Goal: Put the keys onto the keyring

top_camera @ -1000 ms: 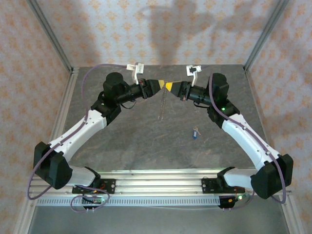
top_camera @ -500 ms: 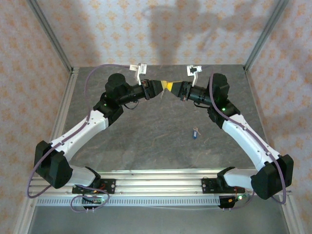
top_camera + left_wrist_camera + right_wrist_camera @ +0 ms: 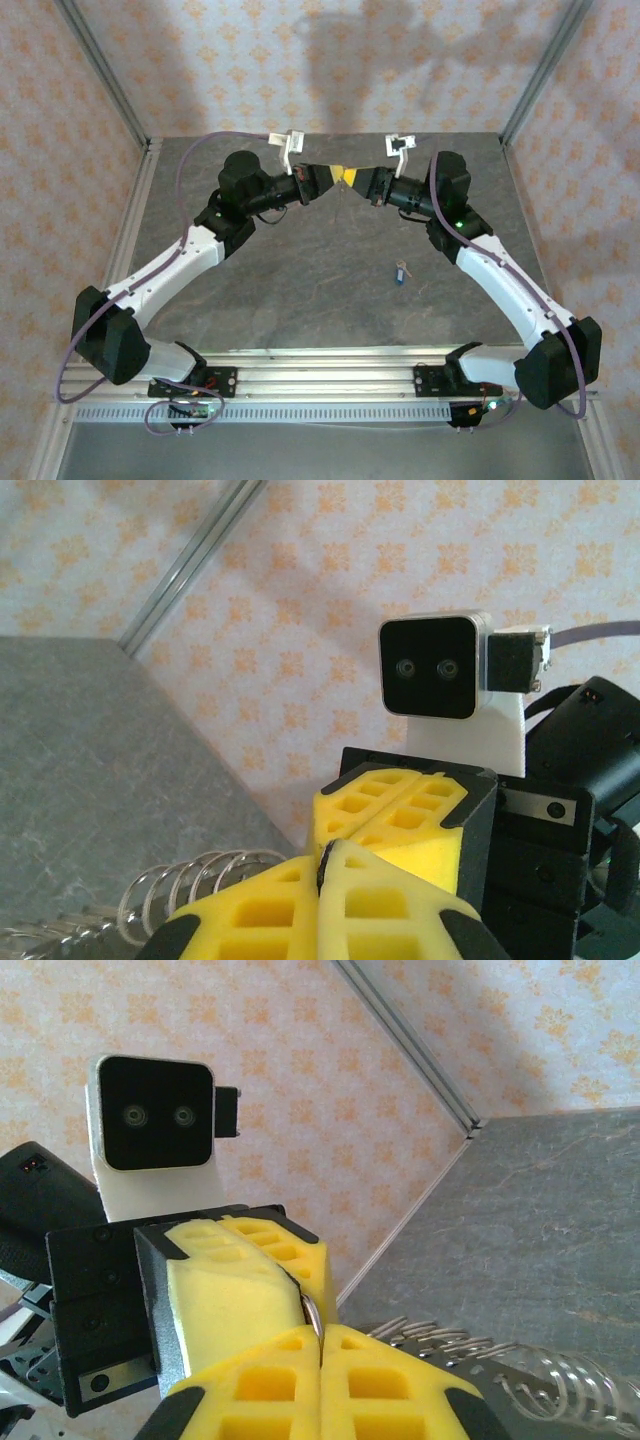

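Note:
The keyring is pinched between both grippers above the back middle of the table. Its thin metal rim pokes out between the yellow pads of my right gripper, which is shut on it. My left gripper is shut too, with a dark sliver of the keyring in its seam. From above, the left gripper and right gripper meet tip to tip. A coiled metal strand trails off beside the pads and also shows as the strand. The blue-headed key lies on the table, right of centre, apart from both grippers.
The grey stone-look table is walled by patterned panels with aluminium posts at the back corners. Each wrist camera sees the other arm's white camera block, very close.
The left gripper moved right to meet the right gripper and shut on the keyring. The strand that hung below the grippers is now only faintly seen from above.

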### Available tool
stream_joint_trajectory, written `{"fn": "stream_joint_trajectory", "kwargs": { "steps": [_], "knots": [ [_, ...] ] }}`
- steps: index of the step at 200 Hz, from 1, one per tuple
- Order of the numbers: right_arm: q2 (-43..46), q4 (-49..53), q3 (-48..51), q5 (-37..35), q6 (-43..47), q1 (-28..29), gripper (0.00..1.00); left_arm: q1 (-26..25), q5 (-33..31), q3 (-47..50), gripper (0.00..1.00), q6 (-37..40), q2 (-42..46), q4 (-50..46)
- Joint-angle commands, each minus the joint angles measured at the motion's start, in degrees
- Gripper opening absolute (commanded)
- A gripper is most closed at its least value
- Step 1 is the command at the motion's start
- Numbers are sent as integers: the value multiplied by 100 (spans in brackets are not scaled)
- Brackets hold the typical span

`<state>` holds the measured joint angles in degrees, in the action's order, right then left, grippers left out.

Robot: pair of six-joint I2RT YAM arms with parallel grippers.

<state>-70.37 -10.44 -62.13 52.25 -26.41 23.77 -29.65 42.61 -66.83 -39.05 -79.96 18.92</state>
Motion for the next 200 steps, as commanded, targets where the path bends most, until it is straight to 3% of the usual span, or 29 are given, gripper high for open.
{"fn": "stream_joint_trajectory", "kwargs": {
  "steps": [1,38,63,87,128,200],
  "knots": [
    [19,-407,-36,84,-58,59,0,-245,120,-244,0,109,-99,-36],
    [1,-190,-148,-59,-50,41,0,-270,-315,-201,0,52,-55,-161],
    [185,-13,-130,-208,-98,-96,31,-273,-638,-155,0,-40,-19,-220],
    [590,122,27,-441,-212,-302,42,-271,-693,-155,0,17,-10,-278],
    [928,180,295,-911,-690,-408,46,-252,-482,-288,0,267,-70,-363],
    [779,-1698,1245,-1142,-2226,-407,47,-251,-434,-191,0,-57,-204,27]
  ]
}}
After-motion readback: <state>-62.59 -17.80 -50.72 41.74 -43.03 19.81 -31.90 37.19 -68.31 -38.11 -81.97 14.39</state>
